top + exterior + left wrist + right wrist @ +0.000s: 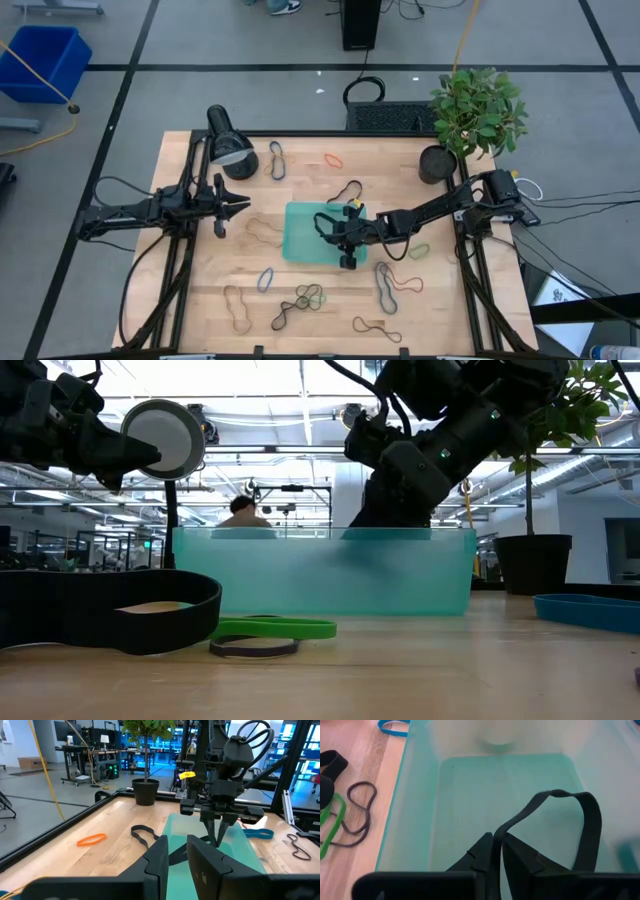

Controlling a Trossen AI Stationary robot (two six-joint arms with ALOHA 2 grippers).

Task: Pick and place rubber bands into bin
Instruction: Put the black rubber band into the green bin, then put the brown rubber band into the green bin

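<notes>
The teal bin (pixel 300 235) sits mid-table; it also shows in the low view (pixel 320 570). My right gripper (pixel 338 235) reaches down into it and is shut on a black rubber band (pixel 570 815). My left gripper (pixel 243 205) waits left of the bin, above the table, its fingers a narrow gap apart and empty (pixel 177 857). Loose rubber bands lie flat around the bin: blue (pixel 277 160), orange (pixel 333 160), black (pixel 347 190), green (pixel 418 250), and several near the front edge (pixel 300 298). My right gripper pinches the black band between its two fingers (pixel 520 857) at one stretch of the loop (pixel 496 834). The fingers point down into the bin from above (pixel 218 827). The rest of the loop arches out in front of the fingers, slack, over the bin's floor.
A black lamp (pixel 228 140) stands at the back left and a potted plant (pixel 440 160) at the back right. In the low view a wide black band (pixel 110 605), a green band (pixel 275 627) and a thin dark band (pixel 590 610) lie in front of the bin.
</notes>
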